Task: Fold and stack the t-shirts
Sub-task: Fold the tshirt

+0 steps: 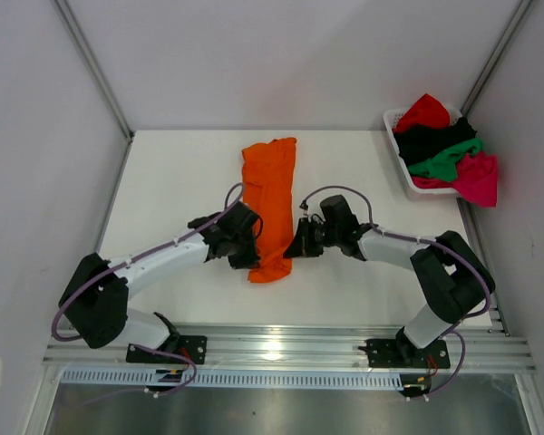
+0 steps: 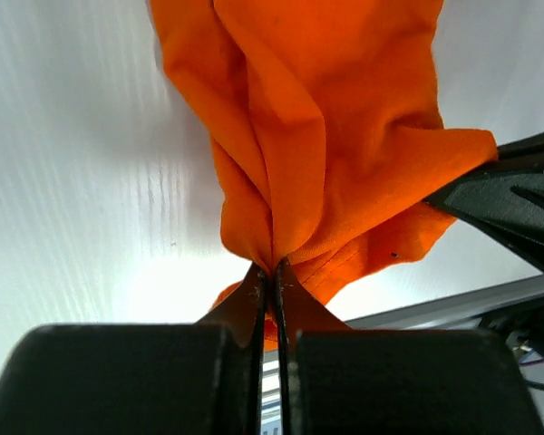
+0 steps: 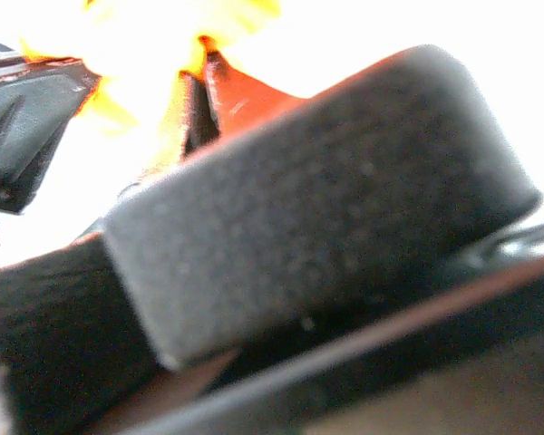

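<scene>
You see the orange t-shirt (image 1: 270, 195) as soft, matt, creased cloth. Your table (image 1: 172, 181) looks smooth, white and faintly glossy; the rail (image 1: 290, 346) at its near edge is bright ribbed metal, the basket (image 1: 401, 163) white plastic.

The right gripper (image 3: 199, 86) filled the blurred frame, its broad black pad (image 3: 326, 190) nearest the lens. Its fingertips were pinched together on a fold of the orange t-shirt (image 3: 127, 109), washed out to yellow by glare. A dark angular part (image 3: 23, 127) sat at the left edge.
</scene>
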`<state>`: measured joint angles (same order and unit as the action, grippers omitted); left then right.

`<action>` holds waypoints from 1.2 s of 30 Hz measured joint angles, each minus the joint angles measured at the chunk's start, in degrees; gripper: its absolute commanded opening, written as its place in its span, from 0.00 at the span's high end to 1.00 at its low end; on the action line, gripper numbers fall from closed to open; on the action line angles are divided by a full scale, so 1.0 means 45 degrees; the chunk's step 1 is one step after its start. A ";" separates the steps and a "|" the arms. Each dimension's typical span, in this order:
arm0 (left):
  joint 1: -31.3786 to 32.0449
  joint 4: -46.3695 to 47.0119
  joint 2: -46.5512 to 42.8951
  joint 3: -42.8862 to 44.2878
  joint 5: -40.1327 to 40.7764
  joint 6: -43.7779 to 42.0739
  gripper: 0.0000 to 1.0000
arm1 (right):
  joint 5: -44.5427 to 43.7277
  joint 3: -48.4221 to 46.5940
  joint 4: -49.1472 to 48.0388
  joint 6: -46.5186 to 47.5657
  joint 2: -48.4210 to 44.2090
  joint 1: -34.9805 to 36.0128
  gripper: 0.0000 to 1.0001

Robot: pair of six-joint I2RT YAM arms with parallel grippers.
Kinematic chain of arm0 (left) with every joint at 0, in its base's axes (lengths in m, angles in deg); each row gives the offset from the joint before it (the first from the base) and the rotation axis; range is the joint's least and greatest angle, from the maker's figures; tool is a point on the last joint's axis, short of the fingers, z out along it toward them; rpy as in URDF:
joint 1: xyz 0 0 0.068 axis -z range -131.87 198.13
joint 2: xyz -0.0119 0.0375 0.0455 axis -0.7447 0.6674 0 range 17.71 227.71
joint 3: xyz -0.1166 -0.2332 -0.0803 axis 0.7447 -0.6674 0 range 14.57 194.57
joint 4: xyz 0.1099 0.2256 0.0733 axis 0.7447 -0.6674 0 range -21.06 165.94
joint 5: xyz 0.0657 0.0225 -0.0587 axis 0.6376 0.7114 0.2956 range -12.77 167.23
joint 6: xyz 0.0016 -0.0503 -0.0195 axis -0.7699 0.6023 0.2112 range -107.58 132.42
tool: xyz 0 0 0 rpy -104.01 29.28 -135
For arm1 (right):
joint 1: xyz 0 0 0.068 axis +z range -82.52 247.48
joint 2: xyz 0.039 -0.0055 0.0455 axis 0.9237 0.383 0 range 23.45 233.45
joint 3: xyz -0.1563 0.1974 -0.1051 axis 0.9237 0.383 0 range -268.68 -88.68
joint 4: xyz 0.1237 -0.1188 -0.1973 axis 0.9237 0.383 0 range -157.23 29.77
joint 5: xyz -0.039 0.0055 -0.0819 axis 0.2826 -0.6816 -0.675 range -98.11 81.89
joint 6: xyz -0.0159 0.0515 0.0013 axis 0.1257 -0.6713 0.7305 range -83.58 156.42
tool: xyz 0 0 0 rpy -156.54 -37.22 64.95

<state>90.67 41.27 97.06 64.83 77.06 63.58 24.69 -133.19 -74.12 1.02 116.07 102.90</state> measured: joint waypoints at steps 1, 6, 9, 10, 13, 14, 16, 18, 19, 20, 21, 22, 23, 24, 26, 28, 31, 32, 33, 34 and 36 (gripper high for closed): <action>-0.0204 -0.0175 0.0121 0.0345 0.0029 -0.0126 0.99 | -0.0005 -0.0296 0.0214 0.0112 0.0024 -0.0092 0.96; -0.0942 -0.0767 0.0447 0.1758 0.0214 -0.0593 0.99 | 0.0010 -0.1311 0.0981 0.0384 0.0078 -0.0486 0.96; -0.1035 -0.0899 0.0418 0.2050 0.0325 -0.0733 0.99 | 0.0092 -0.1389 0.1239 0.0389 0.0083 -0.0568 0.96; -0.1044 -0.0962 0.0393 0.2045 0.0325 -0.0763 0.99 | 0.0146 -0.1350 0.1302 0.0355 0.0083 -0.0563 0.96; -0.1039 -0.1171 0.0340 0.2011 0.0296 -0.0811 0.99 | 0.0267 -0.0996 0.1190 0.0238 0.0078 -0.0486 0.96; -0.1044 -0.1185 0.0316 0.1957 0.0282 -0.0811 0.99 | 0.0311 -0.0787 0.1161 0.0194 0.0058 -0.0423 0.97; -0.1039 -0.1224 0.0287 0.1870 0.0189 -0.0811 0.99 | 0.0389 -0.0403 0.1141 0.0097 0.0034 -0.0306 0.97; -0.1030 -0.1248 0.0287 0.1841 -0.0019 -0.0811 0.99 | 0.0491 -0.0136 0.1103 -0.0015 0.0010 -0.0233 0.97; -0.1025 -0.1243 0.0287 0.1817 -0.0117 -0.0811 0.99 | 0.0495 -0.0034 0.1083 -0.0068 -0.0024 -0.0204 0.97; -0.1025 -0.1209 0.0287 0.1749 -0.0243 -0.0811 0.99 | 0.0495 0.0068 0.1059 -0.0112 -0.0087 -0.0170 0.97; -0.1020 -0.1166 0.0277 0.1632 -0.0413 -0.0806 0.99 | 0.0486 0.0228 0.1039 -0.0155 -0.0209 -0.0126 0.97; -0.1010 -0.1069 0.0219 0.1418 -0.0563 -0.0806 0.99 | 0.0481 0.0427 0.1025 -0.0219 -0.0374 -0.0063 0.97; -0.1005 -0.1030 0.0131 0.1156 -0.0733 -0.0787 0.99 | 0.0481 0.0661 0.0986 -0.0287 -0.0568 0.0029 0.97; -0.0991 -0.1039 0.0044 0.0942 -0.0865 -0.0753 0.99 | 0.0486 0.0928 0.0918 -0.0408 -0.0782 0.0121 0.97; -0.0952 -0.0952 -0.0243 0.0418 -0.1175 -0.0695 0.99 | 0.0481 0.1365 0.0772 -0.0641 -0.1122 0.0427 0.97; -0.0918 -0.0947 -0.0457 0.0073 -0.1413 -0.0685 0.99 | 0.0437 0.1734 0.0563 -0.0923 -0.1282 0.0821 0.97; -0.0899 -0.0976 -0.0578 -0.0112 -0.1603 -0.0685 0.98 | 0.0335 0.2045 0.0228 -0.1341 -0.1292 0.1268 0.97; -0.0884 -0.0971 -0.0578 -0.0151 -0.1642 -0.0685 0.97 | 0.0301 0.2137 0.0097 -0.1491 -0.1282 0.1409 0.97; -0.0855 -0.0981 -0.0578 -0.0204 -0.1676 -0.0685 0.97 | 0.0262 0.2225 -0.0078 -0.1642 -0.1219 0.1598 0.96; -0.0826 -0.0981 -0.0578 -0.0253 -0.1681 -0.0685 0.94 | 0.0233 0.2268 -0.0194 -0.1744 -0.1146 0.1705 0.96; -0.0738 -0.0986 -0.0573 -0.0384 -0.1729 -0.0690 0.88 | 0.0170 0.2361 -0.0423 -0.1943 -0.0908 0.1991 0.84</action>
<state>87.35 36.83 94.48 63.11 69.28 60.47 25.46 -122.56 -76.02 -7.72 111.98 111.86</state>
